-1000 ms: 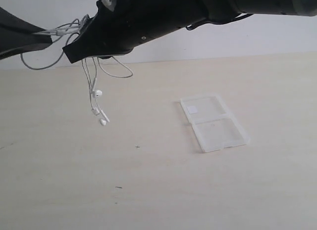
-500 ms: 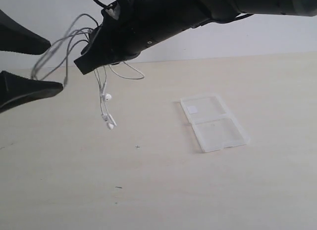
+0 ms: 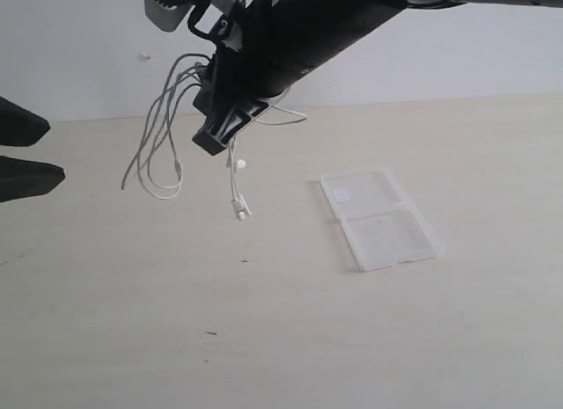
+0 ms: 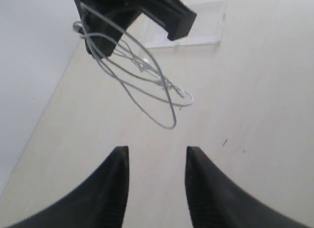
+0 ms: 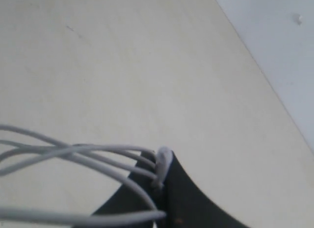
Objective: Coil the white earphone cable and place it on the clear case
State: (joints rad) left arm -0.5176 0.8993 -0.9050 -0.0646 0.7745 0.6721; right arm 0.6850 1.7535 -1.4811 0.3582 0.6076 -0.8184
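The white earphone cable (image 3: 159,154) hangs in several loose loops from my right gripper (image 3: 214,142), which is shut on it high above the table. Two earbuds (image 3: 239,212) dangle below the gripper. In the right wrist view the strands (image 5: 73,154) run into the closed jaws of the right gripper (image 5: 164,162). My left gripper (image 3: 26,151) is at the far left, open and holding nothing, apart from the loops. In its wrist view the left gripper (image 4: 157,152) faces the cable (image 4: 147,86), with a gap between them. The clear case (image 3: 378,217) lies open and flat on the table, right of the cable.
The pale wooden table (image 3: 281,339) meets a white wall (image 3: 493,66) at the back. A small dark speck (image 3: 244,261) marks the tabletop below the earbuds. The right arm (image 3: 352,13) spans the top of the exterior view.
My left gripper has let go of the cable, opened and drawn back to the left. The right gripper has swung right and tilted down, and the loops now hang from it alone.
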